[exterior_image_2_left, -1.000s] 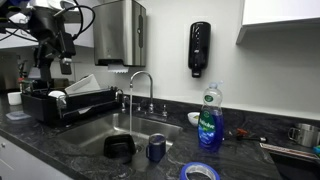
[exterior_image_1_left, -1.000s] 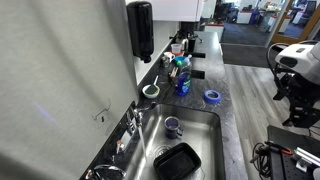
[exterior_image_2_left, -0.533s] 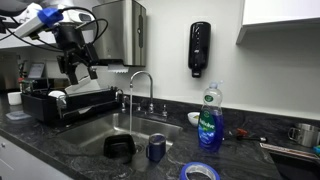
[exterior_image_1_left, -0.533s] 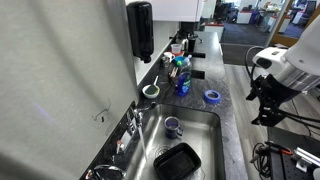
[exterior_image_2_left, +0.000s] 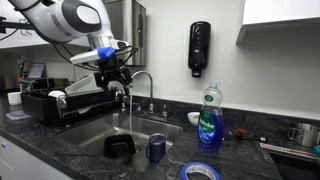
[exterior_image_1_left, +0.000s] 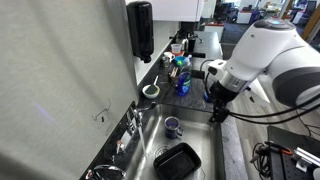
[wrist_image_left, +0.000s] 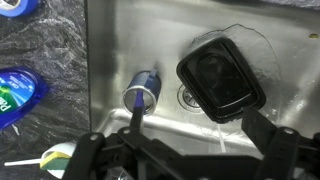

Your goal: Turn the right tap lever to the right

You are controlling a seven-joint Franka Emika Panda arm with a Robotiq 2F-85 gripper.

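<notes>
Gripping unit: the gripper [exterior_image_2_left: 113, 86] hangs with its fingers pointing down above the sink [exterior_image_2_left: 95, 133], on the dish rack side of the spout.
Finger state: in the wrist view the two fingers [wrist_image_left: 88, 150] are spread wide apart with nothing between them; the sink floor shows in the gap.
Task item: the right tap lever [exterior_image_2_left: 165, 111] sits on the counter edge behind the basin, just beside the base of the spout on the side towards the soap bottle.
Clearance: the gripper is well apart from the right tap lever and touches neither it nor the spout.
Spout: the curved chrome spout [exterior_image_2_left: 141, 76] arches over the basin, and a thin stream of water falls from its outlet.
Basin contents: a blue cup [wrist_image_left: 143, 90] stands upright near a black container [wrist_image_left: 218, 78], the two close together but apart.
Counter: the blue soap bottle [exterior_image_2_left: 208, 118] stands beyond the basin, and a blue tape roll [exterior_image_2_left: 200, 171] lies on the dark stone near the front edge.
Dish rack: the dish rack [exterior_image_2_left: 45, 102] stands beside the basin, under the arm.
Wall: a black soap dispenser [exterior_image_2_left: 200, 49] is mounted above the counter.
</notes>
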